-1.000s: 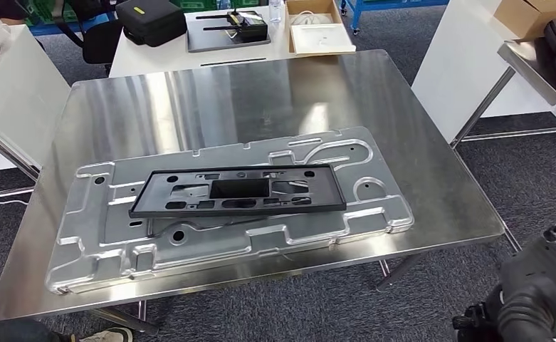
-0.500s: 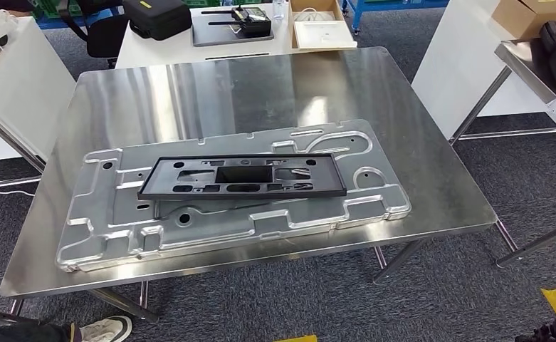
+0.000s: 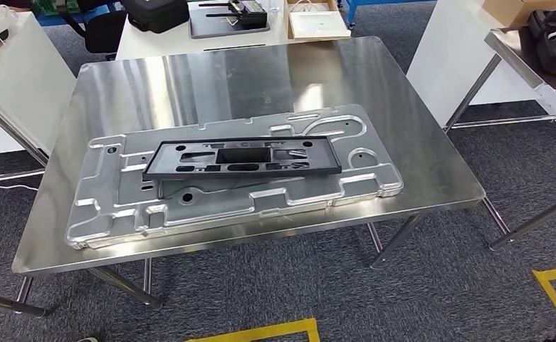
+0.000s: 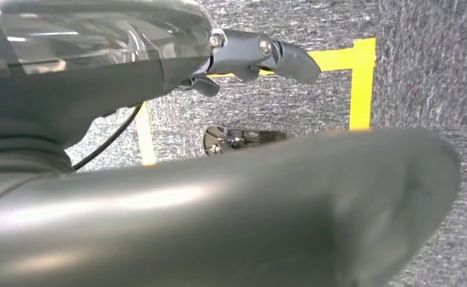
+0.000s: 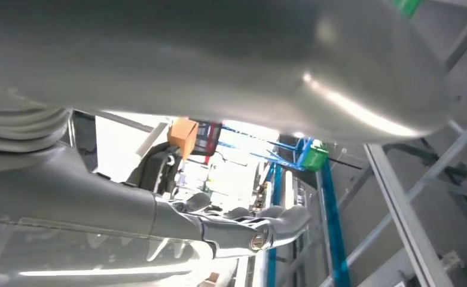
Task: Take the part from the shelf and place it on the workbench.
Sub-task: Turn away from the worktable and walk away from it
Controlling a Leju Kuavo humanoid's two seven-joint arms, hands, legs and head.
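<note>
Left hand [image 4: 261, 57] hanging over grey carpet and yellow floor tape [image 4: 361, 84], fingers out straight, holding nothing, right hand [image 5: 243, 230] fingers stretched out, holding nothing, head view has black part [image 3: 243, 158] flat on silver panel [image 3: 118, 206] on worktop [image 3: 211, 78].

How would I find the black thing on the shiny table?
Look at the big steel workbench in the middle. On it lies a wide silver stamped panel, and the black frame rests flat on top. It is the only dark, long rectangle with cut-out holes.
</note>
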